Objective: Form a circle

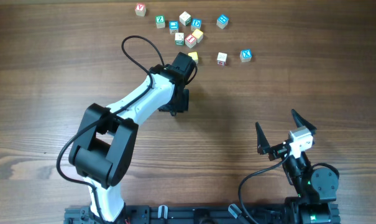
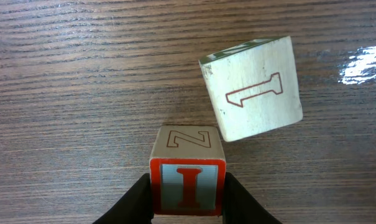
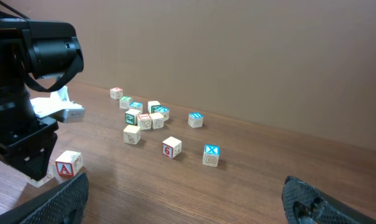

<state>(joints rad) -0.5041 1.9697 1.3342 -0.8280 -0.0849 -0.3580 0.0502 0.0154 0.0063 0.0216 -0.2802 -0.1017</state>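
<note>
White-shelled left arm has black joints and a black cable.

Red I and Z on red-edged cube, 1 on pale cube

Stretched forward, left claw pinches letter cube; right claw spread wide, near base.

1. A wooden table fills the overhead view; its top is dark brown, with fine grain running from left to right across the whole surface;
2. Behind the table's far edge stands a plain wall; it is flat, smooth and an even tan-brown;
3. The light is soft and even; a bright white glare lies on the tabletop at the upper right of the left wrist view.
</note>
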